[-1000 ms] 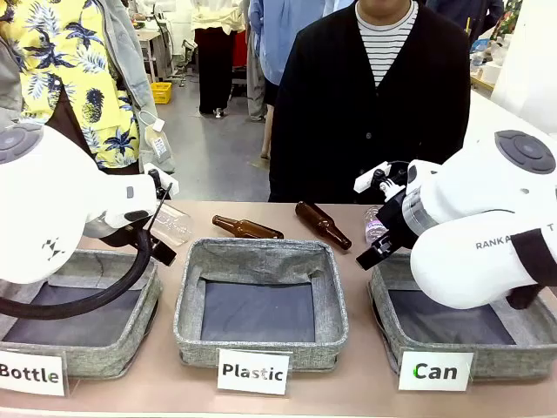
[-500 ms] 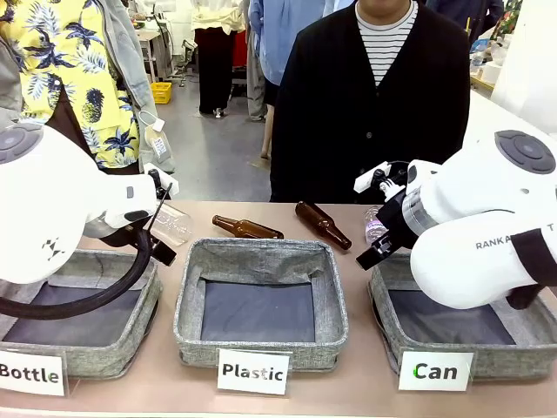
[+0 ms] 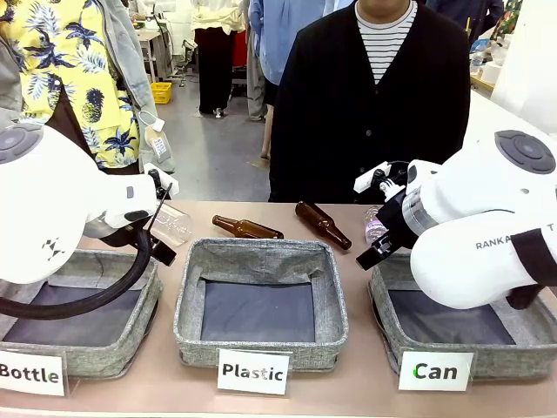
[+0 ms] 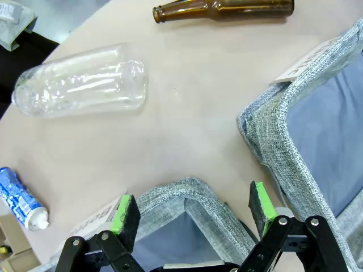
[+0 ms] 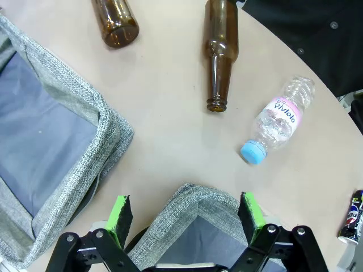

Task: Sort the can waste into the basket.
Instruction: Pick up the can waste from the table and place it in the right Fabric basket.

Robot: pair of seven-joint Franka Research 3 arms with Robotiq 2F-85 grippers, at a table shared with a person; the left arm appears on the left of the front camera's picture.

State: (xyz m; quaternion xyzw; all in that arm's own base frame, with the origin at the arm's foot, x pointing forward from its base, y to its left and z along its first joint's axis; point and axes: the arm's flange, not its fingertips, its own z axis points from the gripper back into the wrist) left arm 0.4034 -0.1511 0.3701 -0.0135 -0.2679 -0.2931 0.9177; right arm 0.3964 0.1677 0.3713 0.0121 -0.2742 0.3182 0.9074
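L gripper, jaws apart and empty, hovers over Bottle basket corner; blue can lies near, by table edge. R gripper, likewise wide and empty, hangs over Can basket corner; black can lies near. Advice: R arm approaches black can from above, pads across its body.

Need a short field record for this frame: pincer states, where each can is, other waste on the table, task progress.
left pincer: open, holding nothing, above a corner of the Bottle basket
right pincer: open, holding nothing, above a corner of the Can basket
blue can: lying on the table, outside the baskets
black can: on the table, partly cut off by the picture edge
other waste: two brown glass bottles, clear plastic bottle, small water bottle, all lying on the table
progress: neither can sorted yet
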